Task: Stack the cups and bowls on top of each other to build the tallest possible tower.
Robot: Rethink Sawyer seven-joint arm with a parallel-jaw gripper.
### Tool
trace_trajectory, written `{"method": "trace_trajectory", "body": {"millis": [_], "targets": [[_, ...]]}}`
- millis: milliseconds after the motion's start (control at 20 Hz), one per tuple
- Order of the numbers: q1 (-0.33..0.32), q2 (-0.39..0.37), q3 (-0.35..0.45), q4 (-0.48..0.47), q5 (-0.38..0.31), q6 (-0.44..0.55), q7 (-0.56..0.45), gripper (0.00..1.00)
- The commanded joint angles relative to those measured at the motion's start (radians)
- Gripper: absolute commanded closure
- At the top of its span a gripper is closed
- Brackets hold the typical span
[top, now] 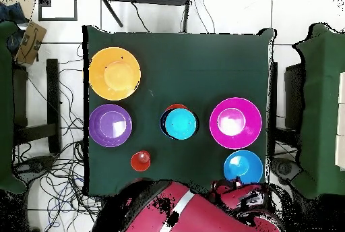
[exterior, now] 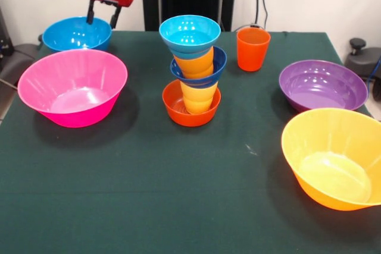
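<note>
Dark green cloth covered the table (exterior: 178, 194) when I checked the feed. I saw the tower (exterior: 191, 69) standing near the middle of the tabletop, slightly toward the robot's edge, its long axis vertical with a small lean. Its base was the small orange-red bowl (exterior: 178, 111), mouth up; a yellow cup (exterior: 199, 96) sat in it, then the dark blue bowl (exterior: 219, 63), a light orange cup (exterior: 195, 62), and the cyan bowl (exterior: 190, 33) on top, every mouth pointing up. From overhead I saw mostly the cyan bowl (top: 180, 123) with a sliver of orange-red rim behind it.

The red-orange cup (exterior: 253, 49) stood upright alone near the robot's edge, apart from the tower. The purple bowl (exterior: 322, 84) and the yellow-orange bowl (exterior: 336, 159) sat along one side edge, the pink bowl (exterior: 72, 87) by the opposite side edge, and the medium blue bowl (exterior: 77, 34) at the far corner beside the robot.

I saw the gripper (exterior: 104, 16) hanging above that blue bowl's rim, its two dark fingers (exterior: 90, 13) spread apart with nothing between them.
</note>
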Motion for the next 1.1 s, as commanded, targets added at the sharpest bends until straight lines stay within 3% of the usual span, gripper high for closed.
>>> {"method": "trace_trajectory", "body": {"millis": [50, 800, 1100], "targets": [[0.005, 0.031, 0.064, -0.108, 0.041, -0.071, 0.080, 0.00], [-0.066, -0.014, 0.171, -0.088, -0.061, -0.128, 0.050, 0.00], [-0.067, -0.009, 0.168, -0.089, -0.071, -0.188, 0.037, 0.00]]}}
